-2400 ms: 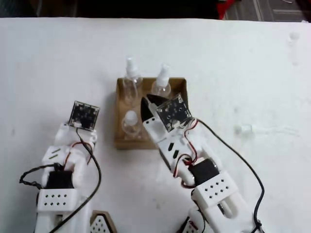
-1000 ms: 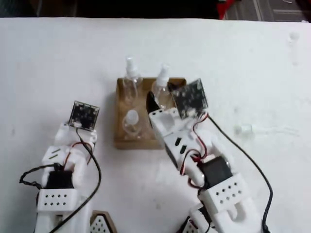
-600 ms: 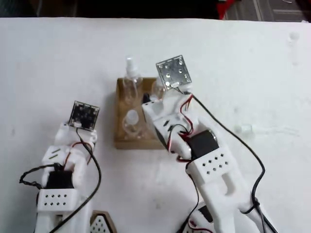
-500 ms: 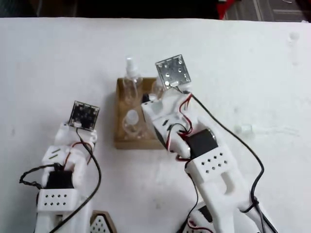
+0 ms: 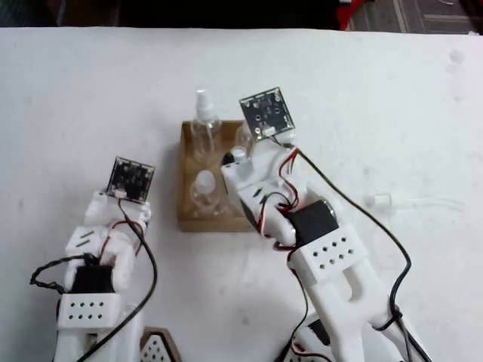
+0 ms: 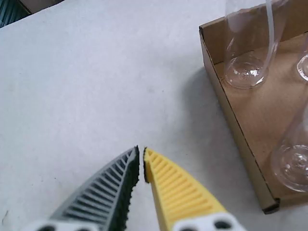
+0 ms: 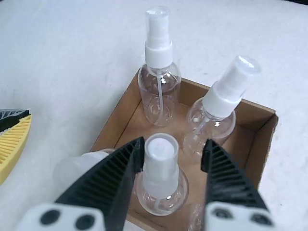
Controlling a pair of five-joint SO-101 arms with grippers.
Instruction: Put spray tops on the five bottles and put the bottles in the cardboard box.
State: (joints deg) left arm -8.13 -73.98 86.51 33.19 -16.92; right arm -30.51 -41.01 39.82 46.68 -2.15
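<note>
We judge the small clear bottles to be light, empty and smooth-walled, so they will tip or slide at a careless nudge, and their thin plastic may give under a hard squeeze. The safest hold looks to be low on the white top or at the neck just under it, where the part is stiffer and narrower. The cap itself might pull off if that is all we grip. The box point(image 5: 183, 175) sits mid-table between the two arms, with the bottles standing upright inside it. One stands at the far left corner point(image 7: 159, 94), another at the far right point(image 7: 211, 120), and one at the near left point(image 5: 204, 188). The middle bottle point(image 7: 160, 185) stands between these. The right gripper point(image 7: 172, 144) hangs over the box with its fingers point(image 7: 113, 180) spread wide and gripping nothing. They straddle the top of the middle bottle: one tip is just beside the cap, perhaps brushing it, while the other stands apart from it. We cannot tell whether that first tip really touches. The left gripper point(image 6: 141, 156) rests low over the bare table point(image 6: 86, 82) to the left of the box, its fingers all but closed on nothing and near the box wall. A loose top point(image 5: 381, 200) with its tube lies on the table well to the right of the box. It looks to us as though one bottle is not yet finished.
</note>
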